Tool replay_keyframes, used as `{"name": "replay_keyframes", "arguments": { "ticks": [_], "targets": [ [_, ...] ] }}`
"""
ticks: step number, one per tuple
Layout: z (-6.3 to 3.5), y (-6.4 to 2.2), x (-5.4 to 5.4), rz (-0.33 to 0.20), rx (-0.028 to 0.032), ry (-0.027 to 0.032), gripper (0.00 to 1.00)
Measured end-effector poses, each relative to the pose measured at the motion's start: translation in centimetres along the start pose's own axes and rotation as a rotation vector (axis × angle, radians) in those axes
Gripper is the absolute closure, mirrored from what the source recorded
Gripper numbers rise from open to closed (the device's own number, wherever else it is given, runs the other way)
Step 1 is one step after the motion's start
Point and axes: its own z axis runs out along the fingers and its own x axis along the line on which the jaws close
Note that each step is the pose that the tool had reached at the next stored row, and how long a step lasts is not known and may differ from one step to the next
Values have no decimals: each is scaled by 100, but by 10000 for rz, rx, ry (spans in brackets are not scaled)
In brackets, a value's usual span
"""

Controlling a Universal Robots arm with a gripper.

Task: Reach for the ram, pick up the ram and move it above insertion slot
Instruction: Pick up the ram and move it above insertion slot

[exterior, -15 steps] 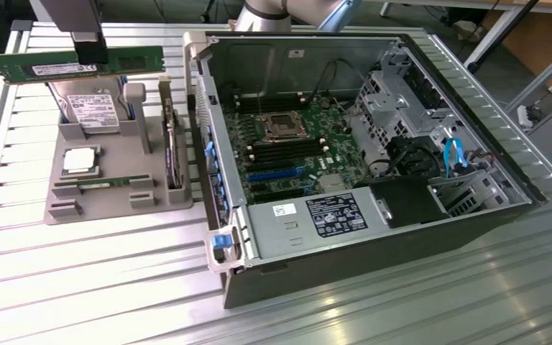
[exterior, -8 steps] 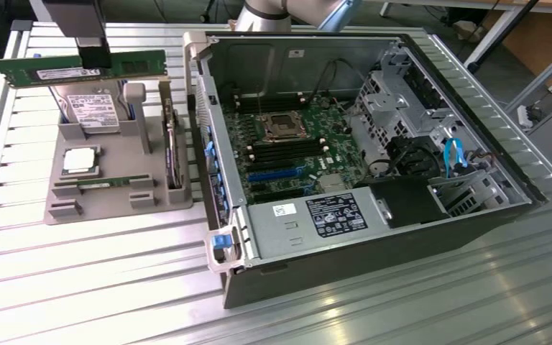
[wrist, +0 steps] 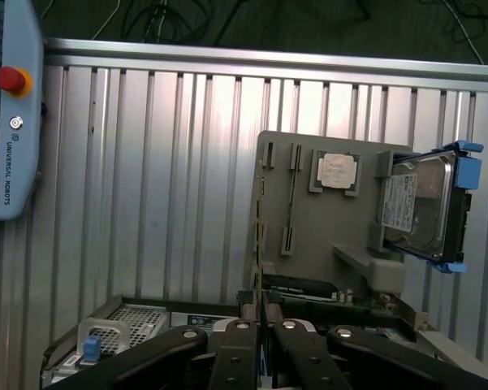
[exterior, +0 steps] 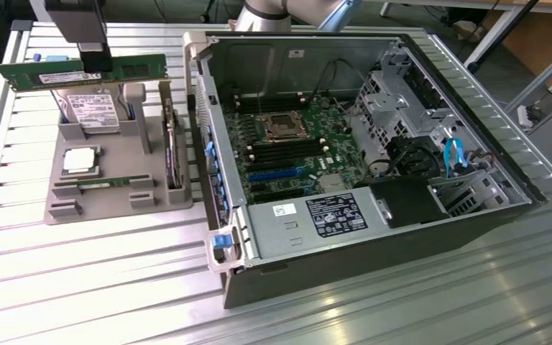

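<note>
At the exterior view's far left, the hand (exterior: 95,59) is gripping the ram (exterior: 83,72) at mid-length, jaws nearly closed on its thin edge, lifting it clear above the grey parts holder (exterior: 113,180). The ram's long axis is lying level, left to right. The open computer case (exterior: 372,144) is sitting to the right, its tall near wall between ram and motherboard (exterior: 290,147).

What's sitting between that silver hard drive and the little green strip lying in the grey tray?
In the exterior view, the square processor chip lies between the hard drive and the green strip.
</note>
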Motion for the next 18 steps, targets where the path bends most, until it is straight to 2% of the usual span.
{"name": "replay_keyframes", "arguments": {
  "ticks": [18],
  "targets": [
    [54, -2, -1, -2, 0, 0, 86]
  ]
}}
